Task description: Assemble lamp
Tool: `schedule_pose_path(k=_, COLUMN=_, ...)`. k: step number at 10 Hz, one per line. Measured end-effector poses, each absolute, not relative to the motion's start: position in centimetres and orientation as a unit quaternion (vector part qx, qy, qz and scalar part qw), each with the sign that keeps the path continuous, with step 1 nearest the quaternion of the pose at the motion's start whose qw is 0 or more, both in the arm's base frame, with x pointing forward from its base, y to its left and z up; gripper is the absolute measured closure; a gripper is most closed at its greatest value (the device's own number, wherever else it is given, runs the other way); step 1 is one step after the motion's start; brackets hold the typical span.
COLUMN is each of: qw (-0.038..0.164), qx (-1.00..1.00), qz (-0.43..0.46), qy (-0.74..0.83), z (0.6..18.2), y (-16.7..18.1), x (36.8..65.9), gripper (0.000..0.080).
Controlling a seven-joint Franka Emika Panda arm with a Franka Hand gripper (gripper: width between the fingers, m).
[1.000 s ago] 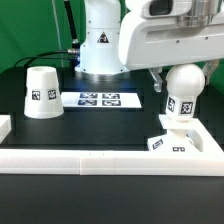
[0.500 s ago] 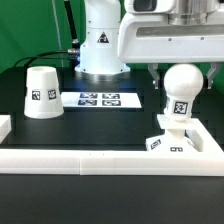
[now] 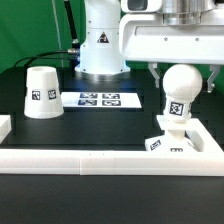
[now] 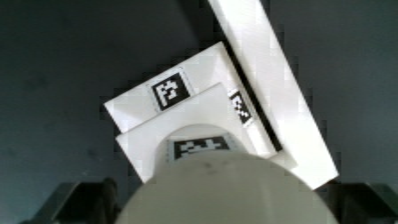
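Observation:
The ball-topped bulb [image 3: 181,92] stands upright on the small square base [image 3: 170,144] at the exterior view's right, just behind the front rim bar. My gripper [image 3: 182,80] comes down from above with one finger on each side of the bulb's ball and is shut on it. In the wrist view the bulb [image 4: 214,185] fills the space between my fingers [image 4: 80,203], with the tagged base [image 4: 178,95] beneath it. The cone shade [image 3: 40,92] stands alone at the exterior view's left, wide end down.
The marker board [image 3: 100,99] lies flat at the middle back. A long white rim bar [image 3: 90,160] runs along the front, and it also shows in the wrist view [image 4: 249,50] beside the base. The robot's white pedestal [image 3: 100,45] stands behind.
My hand has turned about its vertical axis over the bulb. The bulb's tag has shifted slightly toward the exterior view's left. The base has also shifted slightly left, and the shade has not moved.

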State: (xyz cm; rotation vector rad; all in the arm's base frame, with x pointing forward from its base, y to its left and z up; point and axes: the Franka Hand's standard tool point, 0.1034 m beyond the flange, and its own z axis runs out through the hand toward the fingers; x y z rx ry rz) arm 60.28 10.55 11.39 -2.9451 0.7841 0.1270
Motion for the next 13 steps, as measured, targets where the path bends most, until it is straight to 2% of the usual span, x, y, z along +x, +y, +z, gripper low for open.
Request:
schedule_pose_path(k=1, qw=0.045, qx=-0.964, qz=0.042, qy=0.258, z=11.36, y=10.57, x=60.26, gripper=0.0222)
schedule_pose_path(k=2, qw=0.045, qx=-0.966, qz=0.042, qy=0.25, z=11.32, y=10.55, x=60.25, gripper=0.0127)
schedule_pose_path(k=3, qw=0.043, qx=-0.979, qz=0.039, qy=0.198, z=11.21, y=10.42, x=60.22, gripper=0.0105)
schedule_pose_path(k=13, qw=0.039, qx=-0.978, qz=0.018, qy=-0.206, z=11.3, y=9.93, x=60.52, gripper=0.01)
